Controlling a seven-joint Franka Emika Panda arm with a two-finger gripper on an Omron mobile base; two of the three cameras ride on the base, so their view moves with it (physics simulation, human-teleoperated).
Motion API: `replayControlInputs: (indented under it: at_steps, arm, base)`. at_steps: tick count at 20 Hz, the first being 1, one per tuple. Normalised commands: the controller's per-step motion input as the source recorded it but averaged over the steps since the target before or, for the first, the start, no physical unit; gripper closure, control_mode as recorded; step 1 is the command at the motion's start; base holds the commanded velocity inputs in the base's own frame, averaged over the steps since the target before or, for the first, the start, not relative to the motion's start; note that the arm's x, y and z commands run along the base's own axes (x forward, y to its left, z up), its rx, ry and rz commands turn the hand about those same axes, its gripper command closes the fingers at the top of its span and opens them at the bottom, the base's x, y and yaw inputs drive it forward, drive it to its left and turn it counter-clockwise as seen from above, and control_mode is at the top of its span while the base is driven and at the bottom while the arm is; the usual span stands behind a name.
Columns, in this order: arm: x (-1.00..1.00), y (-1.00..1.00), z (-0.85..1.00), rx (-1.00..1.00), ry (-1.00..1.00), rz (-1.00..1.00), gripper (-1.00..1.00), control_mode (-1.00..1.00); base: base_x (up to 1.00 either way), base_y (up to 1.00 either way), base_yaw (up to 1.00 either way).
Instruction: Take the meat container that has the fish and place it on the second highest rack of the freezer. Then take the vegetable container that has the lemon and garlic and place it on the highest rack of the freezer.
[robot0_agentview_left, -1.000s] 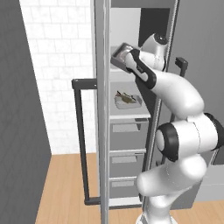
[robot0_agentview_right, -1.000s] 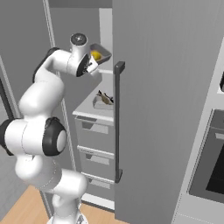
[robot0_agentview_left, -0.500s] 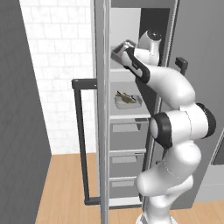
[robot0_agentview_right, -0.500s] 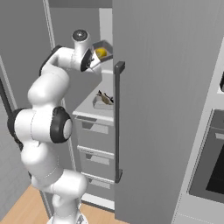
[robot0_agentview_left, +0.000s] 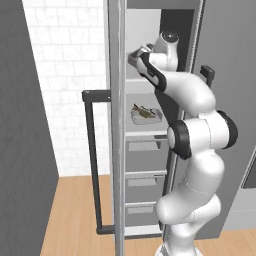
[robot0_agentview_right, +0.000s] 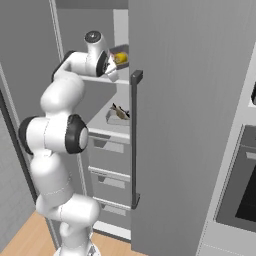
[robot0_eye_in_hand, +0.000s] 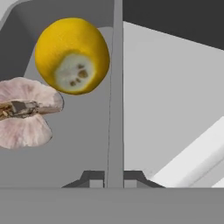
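Currently the gripper (robot0_eye_in_hand: 114, 177) is clamped on the side wall of the vegetable tray (robot0_eye_in_hand: 78, 162), the wall standing edge-on between the two fingertips in the hand view. Inside that tray, the lemon (robot0_eye_in_hand: 72, 55) lies toward the far end with its cut stem end facing the camera, and the garlic (robot0_eye_in_hand: 25, 111) sits just beside it, nearer the gripper, close to the tray's opposite wall. The two look to be touching or nearly so; which cannot be told.

In the right base view the tray (robot0_agentview_right: 120, 56) is held up at the level of the top shelf (robot0_agentview_right: 102, 80) of the freezer (robot0_agentview_right: 85, 30), with the lemon (robot0_agentview_right: 120, 58) visible as a yellow spot within it. Whether the tray rests on the shelf or hangs just above it cannot be told. In the left base view the tray (robot0_agentview_left: 137, 57) is partly hidden by the robot's hand.

The meat tray (robot0_agentview_left: 146, 116) sits on the next shelf down, near its front edge, with the fish (robot0_agentview_left: 142, 110) lying across it. The same tray (robot0_agentview_right: 118, 117) shows in the right base view, directly above the grey drawers (robot0_agentview_right: 107, 150).

The freezer door (robot0_agentview_right: 190, 125) stands open, its black bar handle (robot0_agentview_right: 134, 140) upright along the edge.
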Motion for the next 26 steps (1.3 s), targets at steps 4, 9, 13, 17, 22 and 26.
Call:
replayControlInputs:
  at_steps: [4, 9, 13, 17, 22, 26]
  arm:
    - [0.28, -0.16, 0.0, 0.0, 0.04, -0.06, 1.0, -1.0]
    - [0.23, -0.12, 0.0, 0.0, 0.03, -0.03, -1.0, -1.0]
    - [0.01, -0.07, 0.0, 0.0, 0.0, 0.0, -1.0, -1.0]
    - [-0.05, -0.01, 0.0, -0.01, 0.0, 0.0, -1.0, -1.0]
    - [-0.31, 0.0, -0.08, -0.05, -0.07, 0.0, -1.0, -1.0]
    - [-0.83, 0.0, 0.0, -0.02, -0.03, 0.0, -1.0, -1.0]
  base:
    - [0.0, 0.0, 0.0]
    - [0.0, 0.0, 0.0]
    - [0.0, 0.0, 0.0]
    - [0.0, 0.0, 0.0]
    - [0.0, 0.0, 0.0]
    - [0.0, 0.0, 0.0]
